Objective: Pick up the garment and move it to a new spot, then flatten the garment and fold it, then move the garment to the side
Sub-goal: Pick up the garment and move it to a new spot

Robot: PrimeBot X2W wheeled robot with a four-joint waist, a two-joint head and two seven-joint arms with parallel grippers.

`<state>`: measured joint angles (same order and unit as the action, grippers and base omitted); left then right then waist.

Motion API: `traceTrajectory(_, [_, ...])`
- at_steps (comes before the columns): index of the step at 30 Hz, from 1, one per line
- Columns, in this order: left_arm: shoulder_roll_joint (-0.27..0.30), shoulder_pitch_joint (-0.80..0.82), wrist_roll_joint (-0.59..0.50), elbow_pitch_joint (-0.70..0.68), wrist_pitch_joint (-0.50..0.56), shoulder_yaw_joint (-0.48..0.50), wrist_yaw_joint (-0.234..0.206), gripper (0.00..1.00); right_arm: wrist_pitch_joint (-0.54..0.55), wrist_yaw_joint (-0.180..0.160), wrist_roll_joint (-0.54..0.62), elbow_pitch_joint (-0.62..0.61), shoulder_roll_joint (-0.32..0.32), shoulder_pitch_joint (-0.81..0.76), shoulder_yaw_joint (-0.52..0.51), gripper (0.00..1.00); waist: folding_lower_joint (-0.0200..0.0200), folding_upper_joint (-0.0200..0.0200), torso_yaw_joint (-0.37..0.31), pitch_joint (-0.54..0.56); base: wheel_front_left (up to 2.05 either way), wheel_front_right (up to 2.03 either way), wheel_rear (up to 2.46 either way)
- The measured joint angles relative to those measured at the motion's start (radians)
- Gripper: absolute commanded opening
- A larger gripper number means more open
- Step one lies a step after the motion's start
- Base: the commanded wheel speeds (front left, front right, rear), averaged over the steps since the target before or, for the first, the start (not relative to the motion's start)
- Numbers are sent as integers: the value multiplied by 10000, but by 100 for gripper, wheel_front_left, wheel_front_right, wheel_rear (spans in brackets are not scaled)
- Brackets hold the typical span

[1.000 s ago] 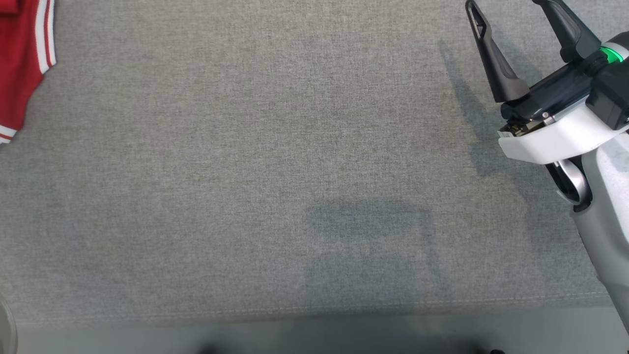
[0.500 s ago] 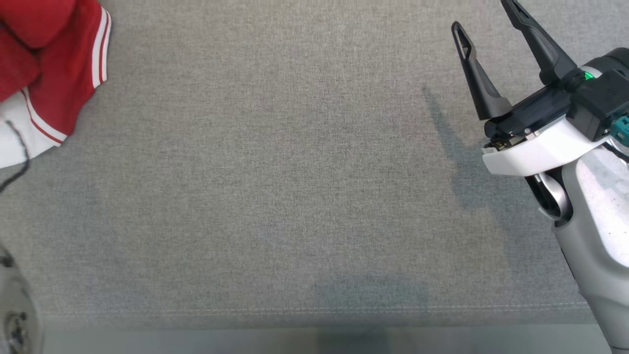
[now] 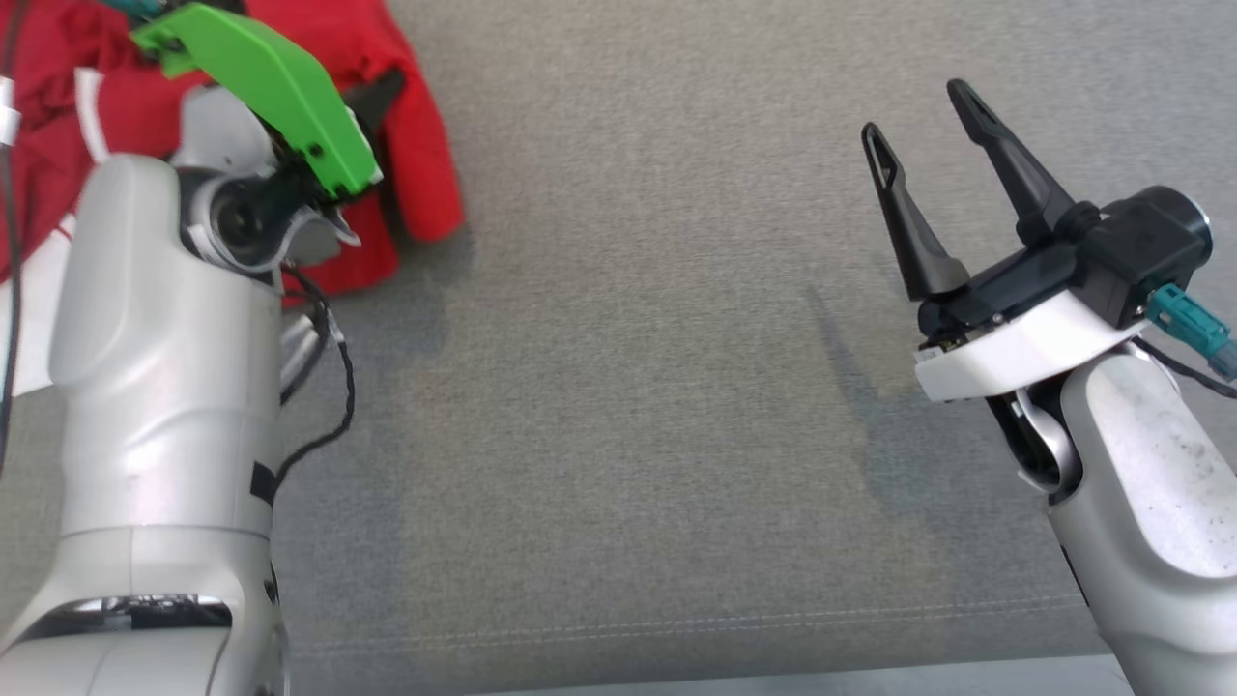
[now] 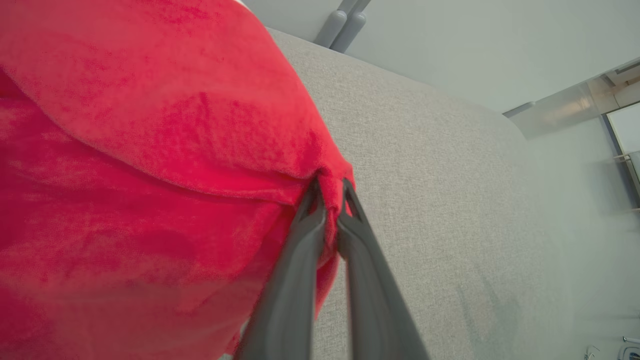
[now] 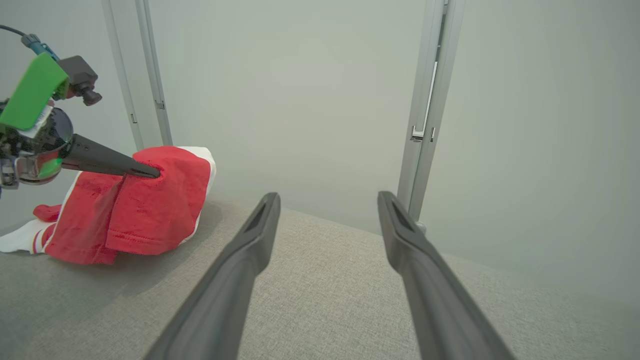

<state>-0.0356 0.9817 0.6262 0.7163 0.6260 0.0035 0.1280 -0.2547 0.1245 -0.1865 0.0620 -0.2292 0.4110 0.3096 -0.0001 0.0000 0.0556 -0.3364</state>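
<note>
The garment (image 3: 420,145) is red with white striped trim and lies bunched at the far left of the grey surface. My left gripper (image 4: 330,187) is shut on a fold of the garment (image 4: 150,150). In the right wrist view the left gripper (image 5: 150,173) holds that fold up, so the garment (image 5: 150,210) hangs from it with its lower part resting on the surface. One dark finger of the left gripper (image 3: 379,92) shows past the green wrist cover. My right gripper (image 3: 913,111) hovers open at the right with nothing between its fingers, and in its own view the right gripper (image 5: 328,196) points toward the far edge.
The grey fabric surface (image 3: 628,387) stretches between the two arms, with a stitched seam (image 3: 676,623) near its front edge. Two metal posts (image 5: 425,125) (image 5: 145,100) stand against a pale wall behind it. A black cable (image 3: 333,406) hangs off my left forearm.
The head camera has shifted. My left arm has come into the picture from the left, bringing the red garment further toward the middle. The right gripper stays open.
</note>
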Motion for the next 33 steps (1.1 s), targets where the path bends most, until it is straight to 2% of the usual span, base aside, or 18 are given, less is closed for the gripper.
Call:
traceTrajectory(8, [313, -1218, 652, -485, 161, -1693, 10, 0, 0, 0, -73, 44, 244, -425, -15, 100, 0, 0, -897, 542, 0, 0, 0])
traceTrajectory(9, [374, -1338, 918, -573, 163, -2040, 10, 0, 0, 0, -73, 42, 280, -465, -6, 100, 0, 0, -1028, 592, 0, 0, 0])
traceTrajectory(13, [558, -1844, 3089, -1298, 174, -3881, 10, 0, 0, 0, -75, 40, 366, -605, 8, 100, 0, 0, -1579, 767, 0, 0, 0])
traceTrajectory(19, [589, -2553, 4251, -2265, -71, -5754, 8, 0, 0, 0, -75, 54, 426, -781, -15, 100, 0, 0, -2424, 1010, 0, 0, 0])
traceTrajectory(26, [675, -2667, 5020, -3058, -458, -6916, 8, 0, 0, 2, -81, 67, 466, -971, 128, 100, 0, 0, -3414, 1320, 0, 0, 0])
traceTrajectory(30, [686, -2709, 5039, -3369, -391, -7967, 10, 0, 0, -4, -82, 54, 217, -1363, -556, 100, 0, 0, -3850, 1499, 0, 0, 0])
traceTrajectory(33, [677, -2731, 4740, -3405, -357, -8272, 10, 0, 0, -19, -82, 69, -50, -1706, -947, 100, 0, 1, -3906, 1653, 0, 0, 0])
